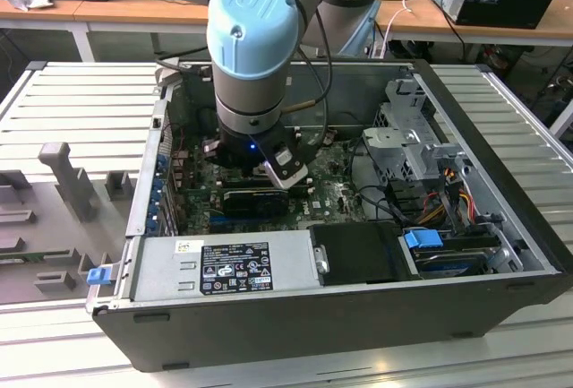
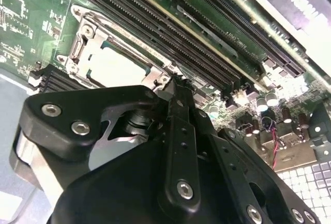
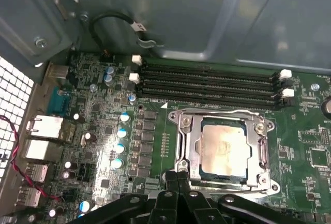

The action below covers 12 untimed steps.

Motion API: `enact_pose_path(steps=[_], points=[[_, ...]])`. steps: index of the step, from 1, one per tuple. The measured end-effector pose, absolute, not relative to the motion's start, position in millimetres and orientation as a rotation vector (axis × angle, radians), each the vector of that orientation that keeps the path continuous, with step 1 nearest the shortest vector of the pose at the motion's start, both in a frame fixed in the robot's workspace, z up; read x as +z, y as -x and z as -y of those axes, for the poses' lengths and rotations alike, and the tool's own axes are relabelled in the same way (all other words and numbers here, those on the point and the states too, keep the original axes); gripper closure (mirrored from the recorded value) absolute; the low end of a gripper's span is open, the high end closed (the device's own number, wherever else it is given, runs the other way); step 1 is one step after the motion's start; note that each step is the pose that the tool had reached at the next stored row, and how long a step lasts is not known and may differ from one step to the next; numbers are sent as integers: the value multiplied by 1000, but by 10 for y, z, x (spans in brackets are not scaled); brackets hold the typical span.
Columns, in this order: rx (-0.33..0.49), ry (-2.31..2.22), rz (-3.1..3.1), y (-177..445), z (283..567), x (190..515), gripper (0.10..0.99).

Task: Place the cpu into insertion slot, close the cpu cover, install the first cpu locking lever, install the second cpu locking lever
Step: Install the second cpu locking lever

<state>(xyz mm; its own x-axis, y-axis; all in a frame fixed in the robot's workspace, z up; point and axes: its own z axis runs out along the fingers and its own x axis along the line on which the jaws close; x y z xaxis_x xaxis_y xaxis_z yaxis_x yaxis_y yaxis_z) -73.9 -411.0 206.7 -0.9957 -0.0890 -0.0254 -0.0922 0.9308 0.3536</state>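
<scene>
- Claw (image 3: 177, 176) pinched narrow, holding nothing, tips at socket edge.
- cpu (image 3: 223, 149) seated in insertion slot (image 3: 189, 154), cpu cover (image 3: 261, 150) down over it.
- Judging: lever step in hand; needs precise hooking under latch.

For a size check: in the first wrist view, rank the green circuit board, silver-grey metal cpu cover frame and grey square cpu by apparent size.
1. Green circuit board
2. Silver-grey cpu cover frame
3. Grey square cpu, inside the frame's window
</scene>
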Motion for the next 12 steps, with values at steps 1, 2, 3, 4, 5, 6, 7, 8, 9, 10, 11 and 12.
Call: enact_pose_path(steps=[1,2,3,4,5,6,7,8,9,10,11,12], points=[[568,144,-3077,740,4123,2067,980],[568,144,-3077,741,4138,2067,980],[568,144,-3077,741,4152,2066,980],[568,143,-3077,741,4175,2066,980],[569,143,-3077,742,4186,2066,980],[570,143,-3077,742,4189,2066,980],[572,143,-3076,741,4192,2066,980],[575,143,-3076,741,4195,2066,980],[577,143,-3075,741,4196,2067,980],[580,143,-3075,742,4196,2065,980],[582,143,-3074,747,4196,2048,980],[589,143,-3073,758,4196,2022,980]])
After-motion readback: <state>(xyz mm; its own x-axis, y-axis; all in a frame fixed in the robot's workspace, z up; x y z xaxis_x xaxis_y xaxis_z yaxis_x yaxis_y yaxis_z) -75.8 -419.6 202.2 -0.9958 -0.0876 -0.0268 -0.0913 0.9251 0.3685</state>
